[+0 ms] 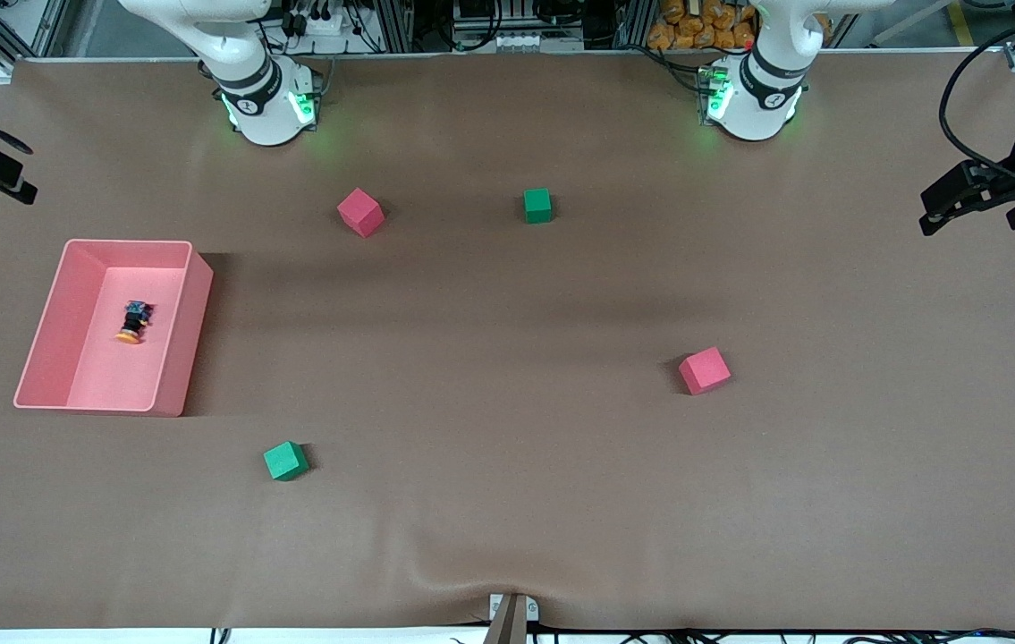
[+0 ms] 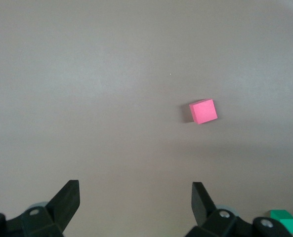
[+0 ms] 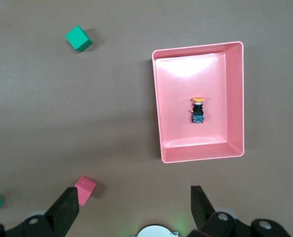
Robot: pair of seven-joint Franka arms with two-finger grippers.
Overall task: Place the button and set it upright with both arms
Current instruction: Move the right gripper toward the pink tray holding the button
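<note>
The button (image 1: 133, 322) lay on its side in the pink bin (image 1: 51, 322), orange cap toward six o'clock in the front view. The right wrist view alone showed the right gripper (image 3: 134, 210) spread open and empty. The left gripper (image 2: 135, 205), likewise open, hung with only a pink cube (image 2: 203, 111) and a green cube (image 2: 283, 220) in its view.

High front camera; 2 wrist cameras face down.

Brown cloth-covered table (image 1: 507, 501): open pink plastic bin (image 1: 181, 335) on the left at the right arm's end, pink foam cubes upper centre (image 1: 360, 212) and lower centre (image 1: 704, 370), green foam cubes upper centre (image 1: 537, 205) and lower down (image 1: 284, 461).
</note>
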